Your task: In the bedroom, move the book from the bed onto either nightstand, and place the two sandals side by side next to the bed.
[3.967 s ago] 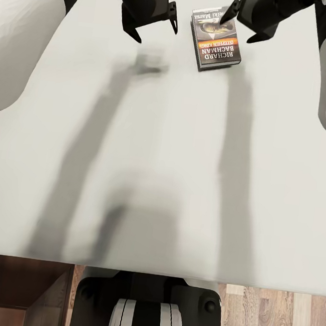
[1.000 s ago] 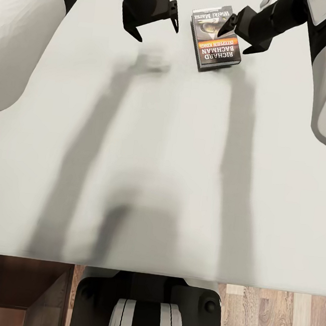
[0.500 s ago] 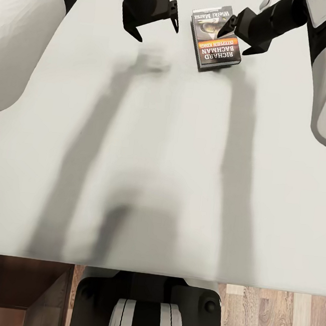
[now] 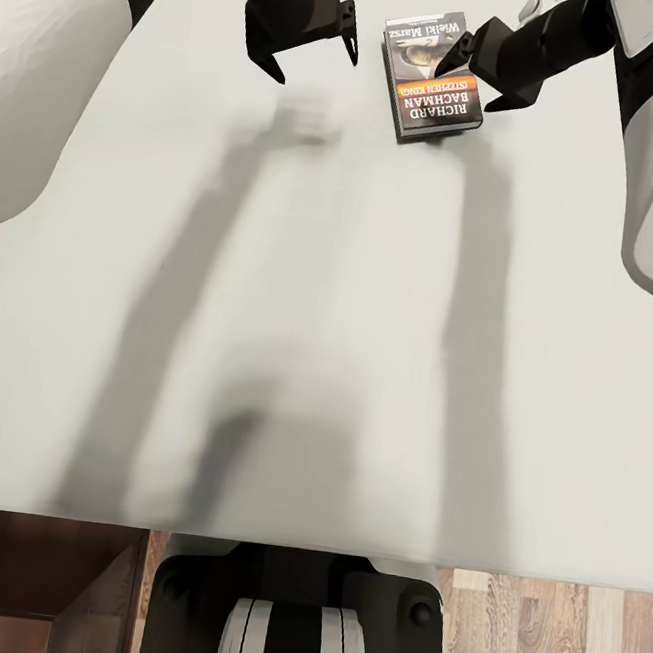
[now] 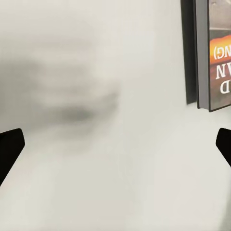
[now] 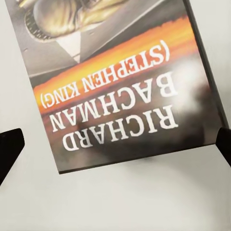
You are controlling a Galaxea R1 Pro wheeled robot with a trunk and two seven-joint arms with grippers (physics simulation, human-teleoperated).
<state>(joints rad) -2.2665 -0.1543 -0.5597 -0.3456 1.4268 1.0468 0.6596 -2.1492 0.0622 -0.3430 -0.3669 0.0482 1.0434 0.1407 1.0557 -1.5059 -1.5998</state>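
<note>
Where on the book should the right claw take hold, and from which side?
Probably across the book's two long edges, coming from above. It lies flat on the bed, cover up, so only its thin edges offer a grip. The open right claw already hangs at its right edge, and in the right wrist view its tips straddle the cover's width.

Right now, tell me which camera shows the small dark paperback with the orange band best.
The right wrist view: the small dark paperback with the orange band looms large there, its white lettering legible. The head view shows the whole book small, flat on the off-white mattress. The left wrist view catches just one edge strip.
</note>
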